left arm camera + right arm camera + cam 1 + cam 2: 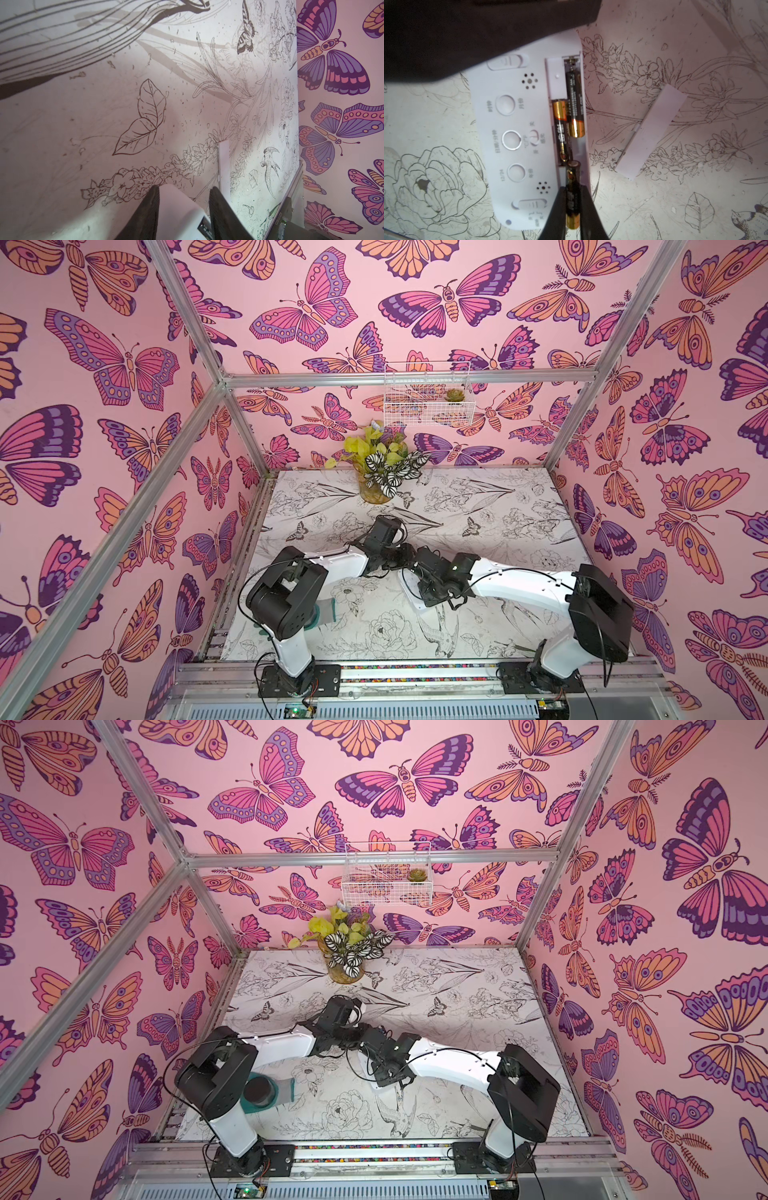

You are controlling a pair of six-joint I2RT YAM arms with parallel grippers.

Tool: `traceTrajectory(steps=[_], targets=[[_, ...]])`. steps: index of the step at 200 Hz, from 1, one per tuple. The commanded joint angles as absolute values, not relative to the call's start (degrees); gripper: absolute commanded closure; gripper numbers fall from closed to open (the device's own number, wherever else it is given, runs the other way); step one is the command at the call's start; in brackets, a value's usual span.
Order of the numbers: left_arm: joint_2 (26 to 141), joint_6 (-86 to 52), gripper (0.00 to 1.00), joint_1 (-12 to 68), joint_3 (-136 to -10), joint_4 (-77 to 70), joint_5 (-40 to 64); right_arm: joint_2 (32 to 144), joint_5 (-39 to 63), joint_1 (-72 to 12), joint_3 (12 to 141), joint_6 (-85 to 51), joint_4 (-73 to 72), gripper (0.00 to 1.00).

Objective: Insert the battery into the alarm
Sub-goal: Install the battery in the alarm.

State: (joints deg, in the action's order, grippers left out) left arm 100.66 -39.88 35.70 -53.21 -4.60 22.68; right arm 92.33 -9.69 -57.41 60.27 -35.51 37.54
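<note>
In both top views the arms meet mid-frame on the flower-printed white table [498, 506], over a mostly hidden white rounded plastic alarm [412, 596] [371, 1078].

Left wrist view, bottom centre: the left gripper [184, 209] clamps the alarm's edge.

Right wrist view: the alarm lies back-up at centre, its compartment open with two seated batteries [560, 133]. The right gripper [572, 209], at bottom centre, pinches a black-and-gold cylindrical battery [572, 187] at the compartment's lower end. A white plastic cover [652, 133] lies to the right.
</note>
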Motion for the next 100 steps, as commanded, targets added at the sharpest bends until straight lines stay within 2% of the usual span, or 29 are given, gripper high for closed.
traceTrajectory(steps=[1,100], targets=[[101.7,-39.3,0.57,35.7,-52.6,-4.6,22.8,92.7,-11.1,-57.2,61.0,-34.7,39.5,0.85],[102.0,-39.5,0.57,35.8,-52.8,-4.6,23.2,91.9,-10.7,-57.2,61.1,-35.3,39.2,0.77]])
